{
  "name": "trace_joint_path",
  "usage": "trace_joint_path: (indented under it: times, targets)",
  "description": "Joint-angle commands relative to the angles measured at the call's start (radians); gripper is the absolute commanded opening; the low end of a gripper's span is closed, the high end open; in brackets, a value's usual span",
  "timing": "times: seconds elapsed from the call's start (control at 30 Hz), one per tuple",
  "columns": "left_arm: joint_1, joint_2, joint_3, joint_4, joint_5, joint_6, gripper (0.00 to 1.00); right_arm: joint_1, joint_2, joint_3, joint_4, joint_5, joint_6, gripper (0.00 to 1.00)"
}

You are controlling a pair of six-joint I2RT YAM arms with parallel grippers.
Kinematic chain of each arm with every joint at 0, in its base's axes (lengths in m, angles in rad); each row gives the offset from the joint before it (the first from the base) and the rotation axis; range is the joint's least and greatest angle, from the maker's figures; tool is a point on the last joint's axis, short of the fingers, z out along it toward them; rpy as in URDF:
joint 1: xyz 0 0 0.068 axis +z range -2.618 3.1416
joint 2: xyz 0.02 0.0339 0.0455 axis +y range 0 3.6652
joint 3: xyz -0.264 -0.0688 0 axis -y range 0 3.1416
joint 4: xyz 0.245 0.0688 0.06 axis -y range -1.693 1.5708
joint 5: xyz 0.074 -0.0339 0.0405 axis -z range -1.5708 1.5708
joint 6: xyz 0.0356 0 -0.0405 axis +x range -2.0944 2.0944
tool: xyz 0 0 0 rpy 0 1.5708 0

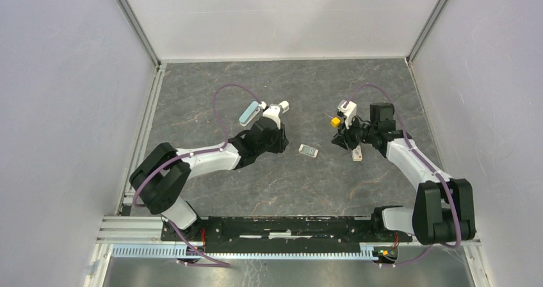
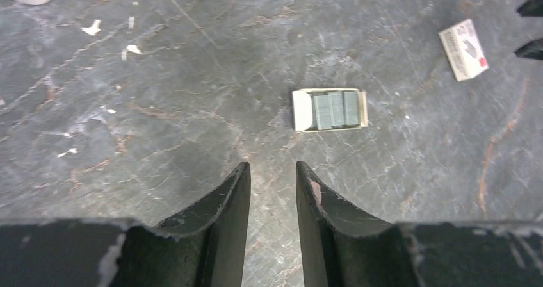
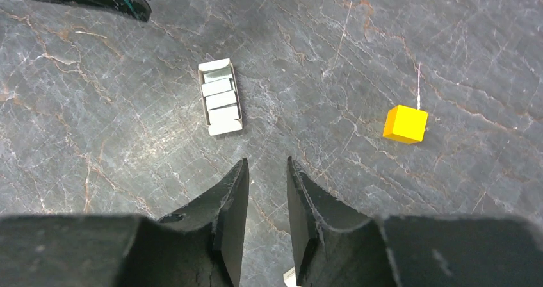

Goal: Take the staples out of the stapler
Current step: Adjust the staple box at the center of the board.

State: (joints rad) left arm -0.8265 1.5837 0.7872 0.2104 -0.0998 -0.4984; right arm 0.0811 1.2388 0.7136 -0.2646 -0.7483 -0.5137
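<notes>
The teal and white stapler (image 1: 250, 113) lies left of the tabletop's (image 1: 211, 95) centre, somewhat toward the far edge. Its long axis slants from near-left to far-right. The staples to be unloaded do not show as a loose strip anywhere; I judge they sit inside the stapler, or are too small to tell.

The left pincer (image 2: 270, 166) is near the stapler but points away from it, rightward. Its fingers stand a narrow gap apart with nothing between them. Ahead of it, about mid-tabletop, sits an open box (image 2: 330, 109) of grey strips, its long axis running from one arm toward the other.

The right pincer (image 3: 266, 162) faces that box from the other side, likewise slightly spread and empty. A yellow cube (image 3: 405, 124) lies toward the far edge from it.

The left arm is clearly the nearer to the stapler and would need to swing round to it. Bare tabletop lies beyond the stapler, with the far and left edges well apart from it.
</notes>
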Motion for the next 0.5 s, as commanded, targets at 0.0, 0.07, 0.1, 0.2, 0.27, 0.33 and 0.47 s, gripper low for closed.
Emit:
trace_joint_path:
  times: [0.0, 0.07, 0.1, 0.2, 0.27, 0.33, 0.47]
  targets:
    - [-0.004, -0.021, -0.032, 0.205, 0.044, -0.012, 0.42, -0.006, 0.006, -0.005, -0.019, -0.080, -0.055, 0.34]
    - [0.011, 0.012, -0.018, 0.195, 0.017, 0.002, 0.44, -0.004, 0.045, 0.000, -0.007, -0.047, -0.013, 0.29]
    - [0.020, 0.037, -0.008, 0.186, 0.015, -0.006, 0.40, -0.003, 0.060, 0.000, 0.001, -0.020, 0.007, 0.24]
    - [0.032, 0.088, 0.027, 0.164, -0.005, -0.023, 0.32, 0.003, 0.112, 0.000, 0.017, 0.029, 0.058, 0.14]
    - [0.031, 0.118, 0.059, 0.127, -0.020, -0.027, 0.31, 0.014, 0.141, 0.003, 0.024, 0.051, 0.090, 0.10]
    - [0.032, 0.160, 0.097, 0.096, 0.005, -0.028, 0.30, 0.035, 0.171, 0.001, 0.030, 0.074, 0.118, 0.07]
    - [0.032, 0.229, 0.139, 0.100, 0.059, -0.033, 0.29, 0.091, 0.228, -0.002, 0.051, 0.113, 0.172, 0.05]
